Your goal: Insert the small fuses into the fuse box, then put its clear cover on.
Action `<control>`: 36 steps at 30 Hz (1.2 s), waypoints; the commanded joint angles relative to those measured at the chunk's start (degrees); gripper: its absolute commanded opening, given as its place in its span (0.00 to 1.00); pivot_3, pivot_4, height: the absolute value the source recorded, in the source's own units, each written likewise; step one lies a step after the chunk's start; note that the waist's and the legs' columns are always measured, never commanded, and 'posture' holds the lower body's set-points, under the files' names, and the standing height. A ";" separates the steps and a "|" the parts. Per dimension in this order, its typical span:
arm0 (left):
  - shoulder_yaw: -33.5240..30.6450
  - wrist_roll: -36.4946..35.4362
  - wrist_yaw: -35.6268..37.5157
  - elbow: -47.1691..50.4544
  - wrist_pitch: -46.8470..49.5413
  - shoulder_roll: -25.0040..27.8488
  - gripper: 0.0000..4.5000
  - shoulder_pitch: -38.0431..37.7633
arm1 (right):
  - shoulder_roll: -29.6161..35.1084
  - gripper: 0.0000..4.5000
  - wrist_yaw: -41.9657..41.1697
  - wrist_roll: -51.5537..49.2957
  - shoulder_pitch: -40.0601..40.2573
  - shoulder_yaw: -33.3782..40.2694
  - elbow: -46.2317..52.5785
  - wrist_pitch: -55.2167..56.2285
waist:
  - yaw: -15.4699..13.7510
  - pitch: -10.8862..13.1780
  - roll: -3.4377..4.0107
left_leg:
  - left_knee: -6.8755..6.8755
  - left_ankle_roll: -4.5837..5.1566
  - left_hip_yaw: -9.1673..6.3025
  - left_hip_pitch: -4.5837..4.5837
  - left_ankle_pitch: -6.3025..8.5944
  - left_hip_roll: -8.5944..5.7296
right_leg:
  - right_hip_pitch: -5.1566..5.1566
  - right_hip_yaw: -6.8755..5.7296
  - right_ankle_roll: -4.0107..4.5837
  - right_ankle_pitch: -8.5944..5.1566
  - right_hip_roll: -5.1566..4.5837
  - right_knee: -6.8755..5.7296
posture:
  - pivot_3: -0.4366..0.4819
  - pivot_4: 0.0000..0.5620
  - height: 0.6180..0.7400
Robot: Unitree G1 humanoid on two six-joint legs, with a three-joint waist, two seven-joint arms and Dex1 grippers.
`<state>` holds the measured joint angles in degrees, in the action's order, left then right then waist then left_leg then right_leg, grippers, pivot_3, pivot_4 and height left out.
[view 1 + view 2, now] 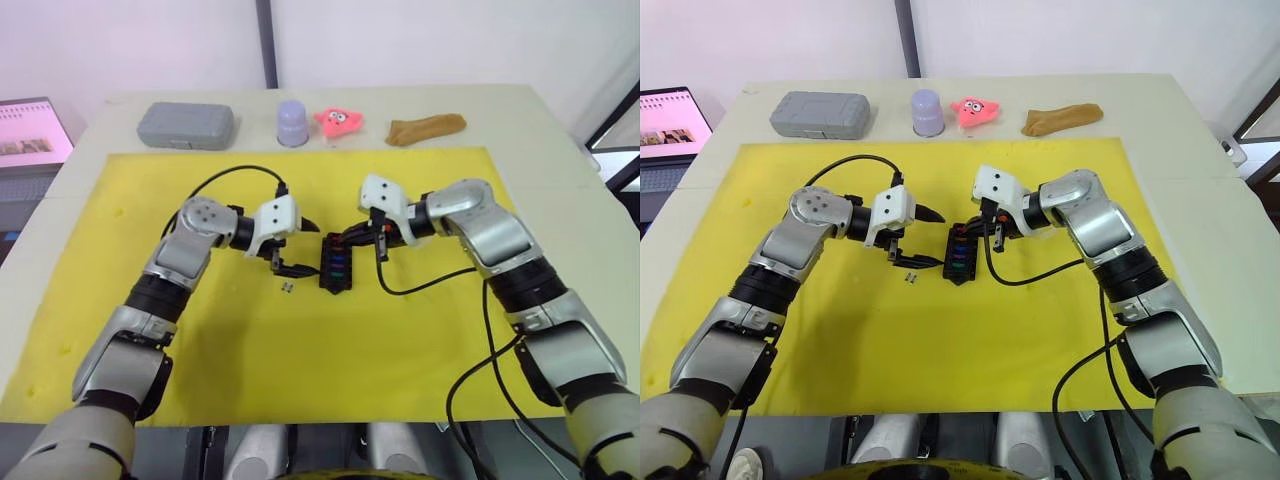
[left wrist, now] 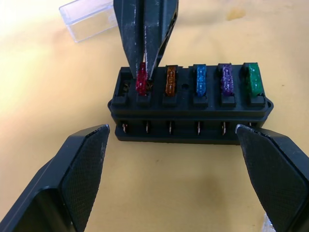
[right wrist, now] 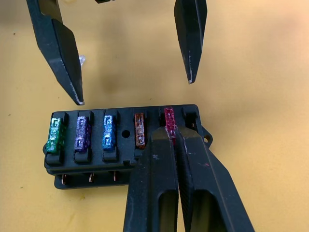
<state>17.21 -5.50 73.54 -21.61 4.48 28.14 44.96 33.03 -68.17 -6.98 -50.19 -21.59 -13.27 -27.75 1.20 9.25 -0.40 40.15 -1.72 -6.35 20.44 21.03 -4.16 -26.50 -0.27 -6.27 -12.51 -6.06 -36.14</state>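
Centre of the frame, on a yellow mat [image 1: 420, 360], sits the black fuse box [image 1: 334, 270] with green, purple, blue and amber fuses seated and one end slot empty. The right gripper [image 3: 170, 131] is pinched nearly closed on the red fuse [image 3: 168, 117] at its slot; pressed off-angle, the blades could jam or the box could slide. The left gripper [image 2: 181, 159] hangs wide open, empty, beside the box without touching it. The clear cover [image 2: 89, 18] lies beyond, upper left of the left wrist view
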 commanded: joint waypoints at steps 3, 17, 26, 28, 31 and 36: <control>-0.44 0.03 0.57 2.41 -0.22 0.64 0.98 -0.63 | -0.63 0.00 -0.78 1.26 -0.75 0.00 -1.70 1.07 | 0.01 0.00 0.01 | 0.00 0.00 0.00 -0.01 0.00 0.00 | 0.01 0.00 0.00 0.00 0.00 0.00 | 0.48 0.27 1.00; -0.38 0.32 0.83 2.82 -0.17 0.96 0.98 -1.34 | -2.00 0.00 -1.11 2.15 -0.31 -0.49 -5.86 1.42 | 0.02 -0.02 0.01 | 0.00 -0.01 0.00 -0.06 0.00 0.01 | 0.04 0.00 0.00 0.00 0.00 -0.01 | 0.48 0.27 1.00; -0.40 0.61 1.06 2.27 -0.36 0.83 0.98 -1.22 | -2.33 0.00 -1.82 1.76 0.43 -0.18 -5.95 0.85 | 0.03 -0.03 0.01 | 0.00 -0.01 -0.01 -0.07 0.00 0.01 | 0.05 0.00 0.00 0.00 0.01 -0.02 | 0.48 0.27 1.00; -0.39 0.68 1.12 2.21 -0.34 0.84 0.98 -1.21 | -2.43 0.00 -2.14 1.11 0.26 0.50 -5.33 0.15 | 0.03 -0.03 0.01 | 0.00 -0.01 -0.01 -0.07 0.00 0.01 | 0.05 0.00 0.00 0.00 0.01 -0.03 | 0.48 0.27 1.00; -0.36 0.76 1.24 2.07 -0.32 0.85 0.98 -1.14 | -2.42 0.00 -2.32 1.23 -0.02 0.89 -4.92 -0.17 | 0.03 -0.03 0.02 | 0.00 -0.01 -0.01 -0.07 0.00 0.01 | 0.05 0.00 0.00 0.00 0.01 -0.03 | 0.48 0.27 1.00; -0.46 0.94 1.32 2.05 -0.36 0.73 1.00 -1.16 | -2.45 0.15 -1.94 1.51 -0.12 1.21 -4.85 0.18 | 0.04 -0.03 0.02 | 0.00 -0.01 0.00 -0.06 0.00 0.01 | 0.04 0.00 0.00 0.00 0.01 -0.03 | 0.48 0.27 1.00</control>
<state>17.22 -4.37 74.78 -20.26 4.54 28.58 43.37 30.87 -70.03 -6.44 -50.81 -19.91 -18.23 -27.18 1.24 9.21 -0.38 40.15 -1.73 -6.35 20.38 21.03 -4.15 -26.46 -0.27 -6.27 -12.51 -6.06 -36.17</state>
